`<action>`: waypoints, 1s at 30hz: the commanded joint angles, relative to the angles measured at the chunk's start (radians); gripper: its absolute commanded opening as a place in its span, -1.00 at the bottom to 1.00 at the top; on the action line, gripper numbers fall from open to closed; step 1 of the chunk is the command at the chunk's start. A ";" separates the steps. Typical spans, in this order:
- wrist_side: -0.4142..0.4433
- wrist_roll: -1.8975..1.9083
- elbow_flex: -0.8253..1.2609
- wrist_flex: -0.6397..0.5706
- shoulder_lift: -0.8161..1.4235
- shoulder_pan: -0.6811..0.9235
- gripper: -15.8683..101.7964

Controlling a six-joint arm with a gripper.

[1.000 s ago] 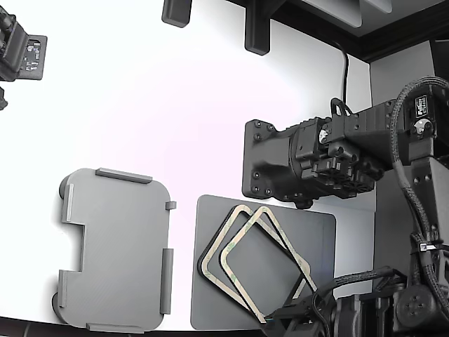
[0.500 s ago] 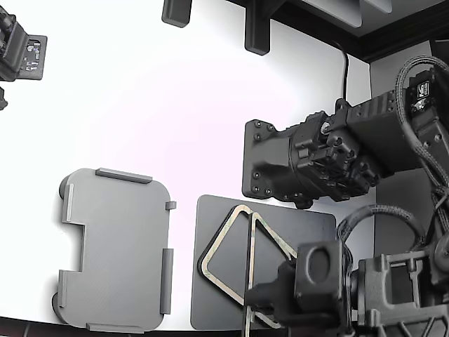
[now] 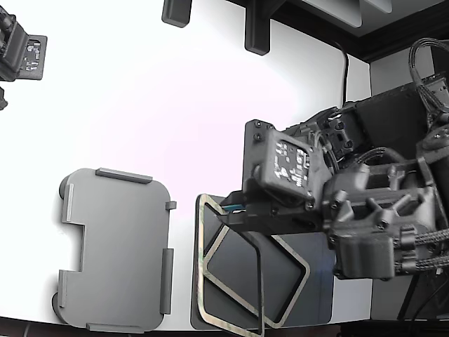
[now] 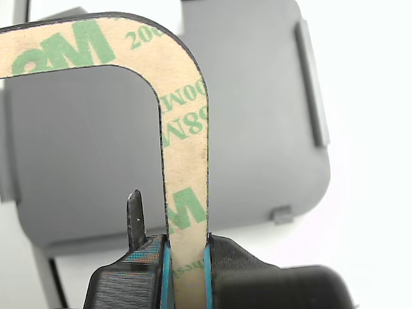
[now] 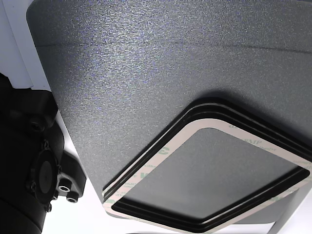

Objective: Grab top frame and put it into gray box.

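Observation:
The top frame [image 3: 200,267] is a thin beige ring with green print, lifted off the mat and tilted on edge just right of the gray box [image 3: 116,249] in the exterior view. My gripper [image 3: 226,210] is shut on one side of it. In the wrist view the frame strip [image 4: 183,148] runs up from between my fingers [image 4: 145,270], and my gripper [image 4: 187,270] clamps it with the gray box [image 4: 257,129] behind. The box is a light gray tray with raised tabs, and nothing lies in it.
A second beige frame edged in black [image 3: 291,254] [image 5: 146,168] lies flat on the dark gray mat [image 3: 319,295] [image 5: 146,63]. A second arm's black body [image 3: 254,140] hangs over the mat. Black mounts [image 3: 256,31] stand at the table's far edge.
Both frames lay on the mat a second ago. My gripper came in from the exterior view's lower right, closed on the top frame, and has lifted it leftward toward the gray box.

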 commanded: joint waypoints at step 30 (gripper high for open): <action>-0.238 1.198 -0.150 0.011 -0.446 -0.118 -0.95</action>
